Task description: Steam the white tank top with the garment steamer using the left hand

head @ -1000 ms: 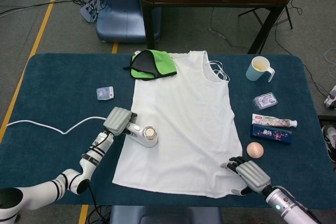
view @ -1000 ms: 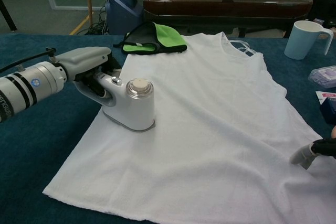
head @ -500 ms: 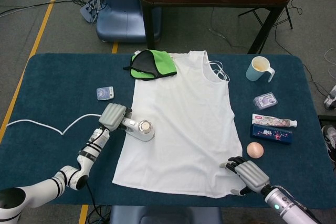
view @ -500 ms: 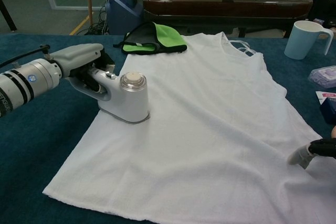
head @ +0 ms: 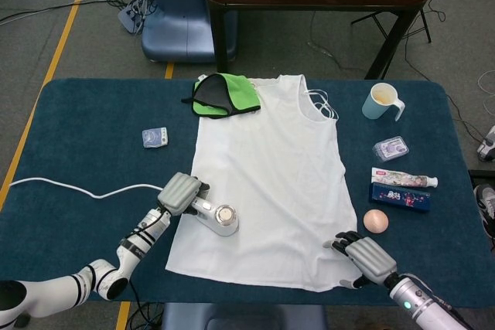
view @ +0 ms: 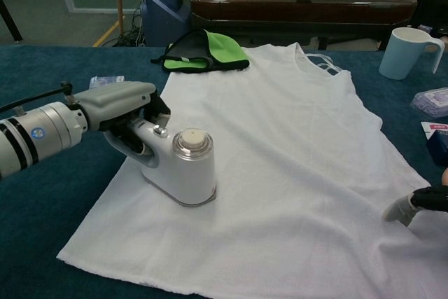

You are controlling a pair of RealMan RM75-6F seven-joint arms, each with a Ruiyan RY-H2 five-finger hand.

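The white tank top (head: 267, 183) (view: 294, 166) lies flat on the blue table, its neck toward the far side. My left hand (head: 181, 193) (view: 122, 103) grips the handle of the white garment steamer (head: 219, 219) (view: 183, 173), which stands on the shirt's lower left part near the hem. My right hand (head: 366, 258) rests on the shirt's lower right corner with fingers partly spread; in the chest view only a fingertip (view: 404, 208) of it shows at the right edge.
A green and black cloth (head: 225, 95) lies at the shirt's far left shoulder. A mug (head: 382, 101), a small packet (head: 390, 148), a tube (head: 404, 178), a dark box (head: 400, 196) and a round puff (head: 376, 220) sit to the right. The steamer's white cord (head: 77, 188) trails left; a small packet (head: 155, 137) lies there.
The left hand has slid the steamer toward the near hem, after a short move up the shirt's left edge. The right hand has stayed put.
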